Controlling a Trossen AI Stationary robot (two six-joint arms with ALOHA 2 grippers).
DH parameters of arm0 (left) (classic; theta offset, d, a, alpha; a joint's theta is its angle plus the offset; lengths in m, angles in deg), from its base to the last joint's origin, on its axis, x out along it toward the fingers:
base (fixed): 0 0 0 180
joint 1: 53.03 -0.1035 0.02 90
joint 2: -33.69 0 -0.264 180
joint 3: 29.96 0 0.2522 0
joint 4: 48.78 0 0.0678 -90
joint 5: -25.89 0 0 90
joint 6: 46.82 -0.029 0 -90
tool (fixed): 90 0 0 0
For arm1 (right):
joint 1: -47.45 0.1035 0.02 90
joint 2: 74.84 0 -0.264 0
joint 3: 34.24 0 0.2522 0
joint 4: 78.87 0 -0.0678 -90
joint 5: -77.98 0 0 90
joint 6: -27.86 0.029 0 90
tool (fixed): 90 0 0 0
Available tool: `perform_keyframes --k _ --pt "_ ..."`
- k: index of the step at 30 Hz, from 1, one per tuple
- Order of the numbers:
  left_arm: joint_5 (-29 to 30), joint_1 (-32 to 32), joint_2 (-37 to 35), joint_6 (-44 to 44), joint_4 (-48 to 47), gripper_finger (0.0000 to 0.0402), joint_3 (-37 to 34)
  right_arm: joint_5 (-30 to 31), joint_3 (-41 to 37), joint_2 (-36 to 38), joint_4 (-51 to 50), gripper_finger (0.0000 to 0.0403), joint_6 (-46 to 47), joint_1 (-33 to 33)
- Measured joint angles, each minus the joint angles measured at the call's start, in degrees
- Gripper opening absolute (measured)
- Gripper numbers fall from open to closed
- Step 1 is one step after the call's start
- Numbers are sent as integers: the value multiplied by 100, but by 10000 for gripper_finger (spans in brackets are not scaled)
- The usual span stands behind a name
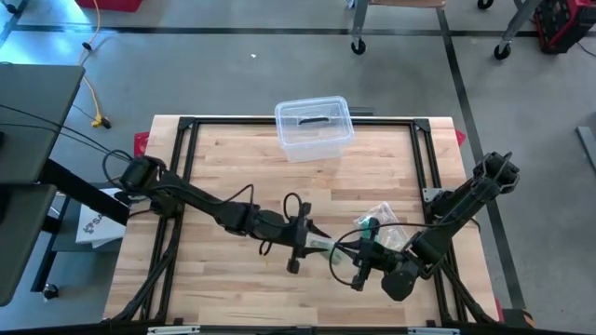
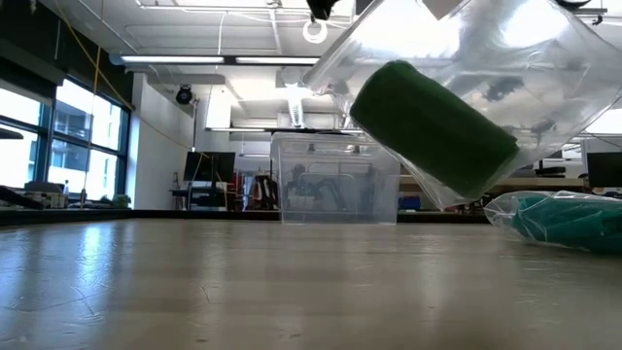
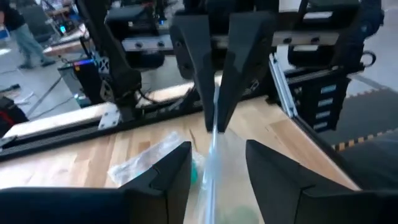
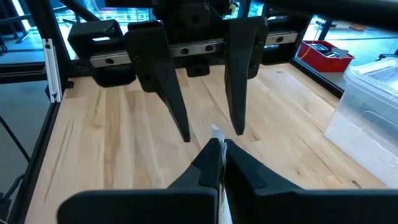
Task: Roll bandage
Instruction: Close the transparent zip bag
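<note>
Clear lidded bin [image 1: 314,127] on wooden table [image 1: 223,158].

I see a dark green bandage roll [image 2: 434,127] tilted inside a clear plastic bag [image 2: 505,58] that hangs lifted above the wooden surface [image 2: 243,292].

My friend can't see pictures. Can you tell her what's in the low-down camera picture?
A clear plastic bag hangs tilted just above the wooden table, with a green bandage roll inside it. Farther back stands a clear plastic box, and another bag with green bandage lies on the table at the right edge.
</note>
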Motion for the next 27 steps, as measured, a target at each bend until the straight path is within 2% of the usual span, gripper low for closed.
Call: perform_keyframes --k 14,19,27 --pt "-15 -68 98 6 190 31 0 2 0 0 2 0 -11 0" --pt "26 -75 98 3 168 16 0 0 0 0 -4 0 -13 0" --pt "54 -76 98 147 -313 14 7 -11 0 -2 -18 0 -13 4"
